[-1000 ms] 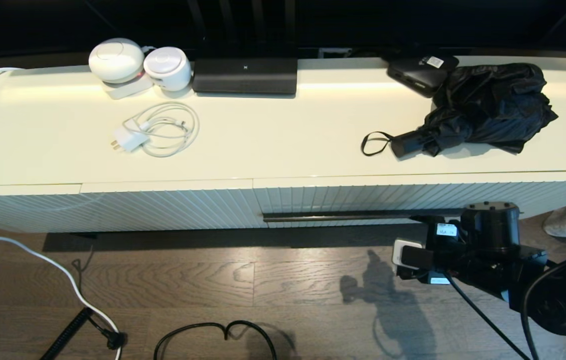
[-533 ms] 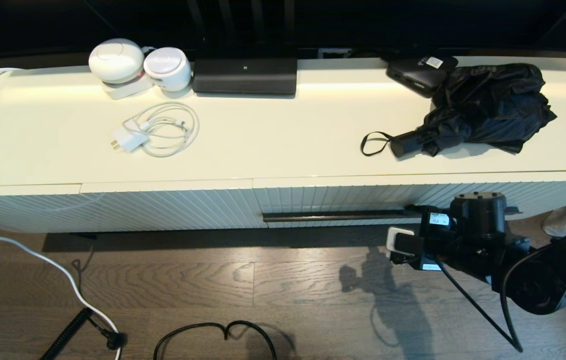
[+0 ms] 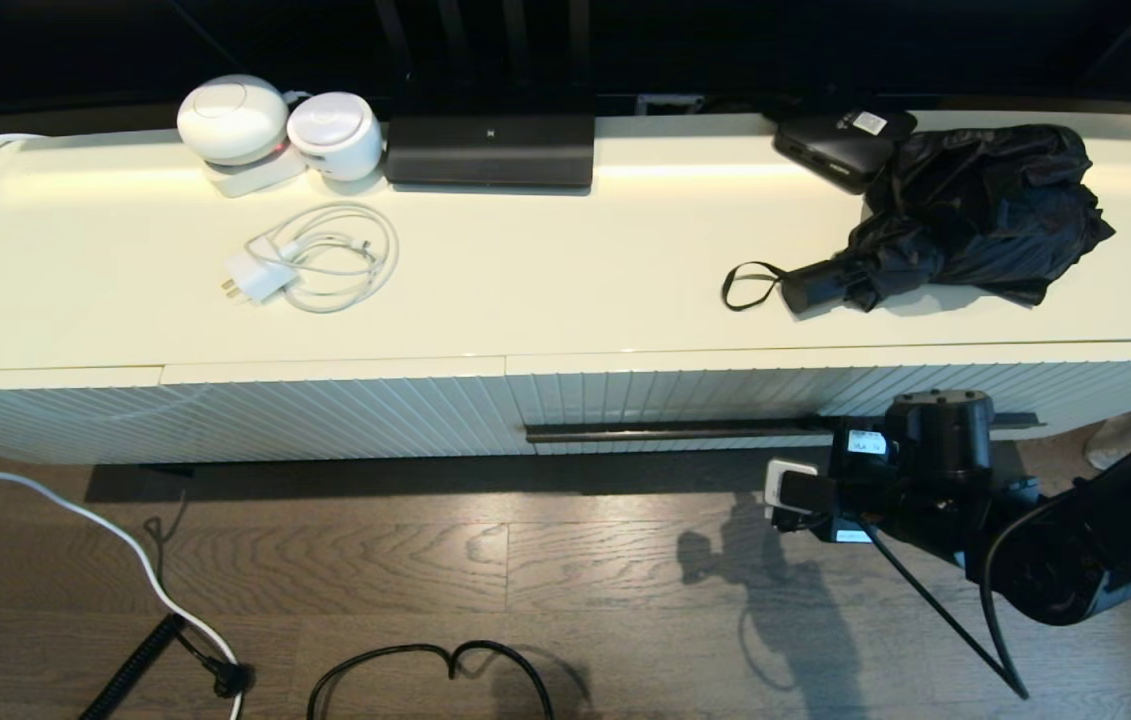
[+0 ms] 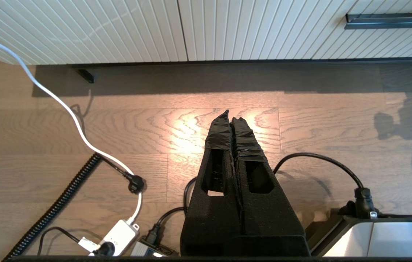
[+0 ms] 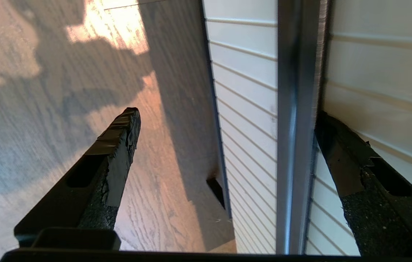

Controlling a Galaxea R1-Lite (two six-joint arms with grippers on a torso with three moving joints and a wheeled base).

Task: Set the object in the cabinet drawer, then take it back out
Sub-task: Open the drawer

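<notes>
One umbrella (image 3: pixel 965 215) lies on top of the cabinet, well above and behind the right gripper (image 5: pixel 227 120), its loose black fabric bunched beside a flat black box (image 3: pixel 840 145) with a white sticker. Its short handle (image 3: pixel 810 288) and wrist loop (image 3: pixel 747 287) point away from the box, toward the middle of the cabinet top. The cabinet drawer (image 3: pixel 825 395) is shut, its ribbed front flush with the handle-less panel (image 3: pixel 325 415) next to it.

The right gripper is at the drawer front with its fingers (image 5: pixel 118 145) spread wide and gripping nothing. The long dark bar handle (image 5: pixel 295 109) runs between the two fingers: one finger is tucked behind the bar against the ribbed front, the other stands clear on the floor side. Whether the tucked finger touches the bar cannot be told.

The left gripper (image 4: pixel 232 118) hangs parked above the wooden floor (image 4: pixel 118 131), fingers pressed together and empty, cables (image 4: pixel 63 109) lying beneath it.

Farther along the cabinet top, well apart from both grippers, sit a white charger with coiled cord (image 3: pixel 310 262), two round white devices (image 3: pixel 275 125) and a dark rectangular unit (image 3: pixel 490 150)
</notes>
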